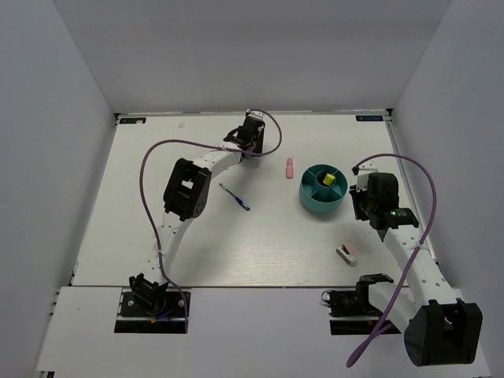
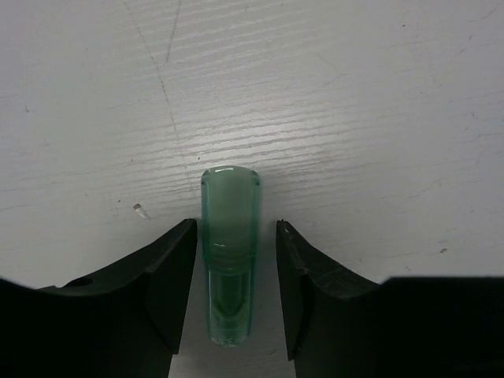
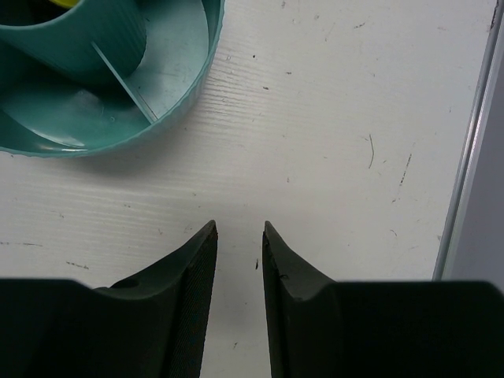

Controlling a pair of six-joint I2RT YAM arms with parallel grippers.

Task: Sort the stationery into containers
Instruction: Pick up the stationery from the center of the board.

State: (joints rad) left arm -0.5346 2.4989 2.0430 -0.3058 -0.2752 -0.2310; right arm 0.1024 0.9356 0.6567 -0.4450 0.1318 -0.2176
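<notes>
A mint green marker (image 2: 229, 206) lies on the table between the fingers of my left gripper (image 2: 236, 227). The jaws are open, with a small gap on each side of it. In the top view the left gripper (image 1: 246, 152) is at the far middle and hides that marker. The round teal organiser (image 1: 323, 191) holds a yellow-tipped highlighter (image 1: 327, 179). My right gripper (image 1: 361, 190) is just right of it, narrowly open and empty (image 3: 239, 230); the organiser's rim (image 3: 185, 106) is at the upper left. A pink marker (image 1: 289, 168), a blue pen (image 1: 235, 197) and a pink-white block (image 1: 347, 253) lie loose.
White walls enclose the table on three sides. The table's right edge strip (image 3: 465, 157) runs close beside my right gripper. The left arm's purple cable (image 1: 150, 169) loops over the left half.
</notes>
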